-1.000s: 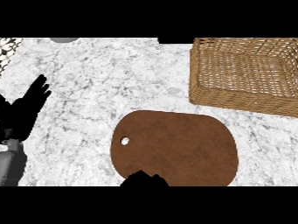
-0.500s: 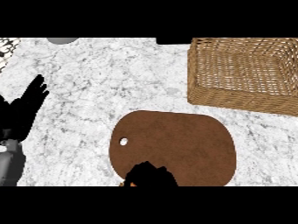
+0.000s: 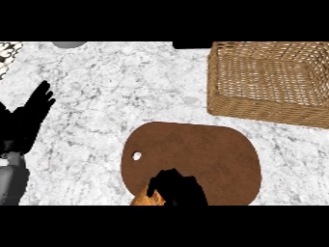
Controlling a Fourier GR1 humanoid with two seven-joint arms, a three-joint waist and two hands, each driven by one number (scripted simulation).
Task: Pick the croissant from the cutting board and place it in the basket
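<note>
White marble counter [image 3: 110, 82] bears brown cutting board [image 3: 202, 154] and wicker basket [image 3: 274, 101]

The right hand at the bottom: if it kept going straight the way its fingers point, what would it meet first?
Probably only the bare cutting board. The right hand points up the picture over it; the basket lies off to the right. Its height above the board is unclear.

no text, label or number can be read anywhere.

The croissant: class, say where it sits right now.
In the head view the croissant peeks out at the bottom centre, held over the near edge of the cutting board, mostly hidden under the right robot hand.
</note>
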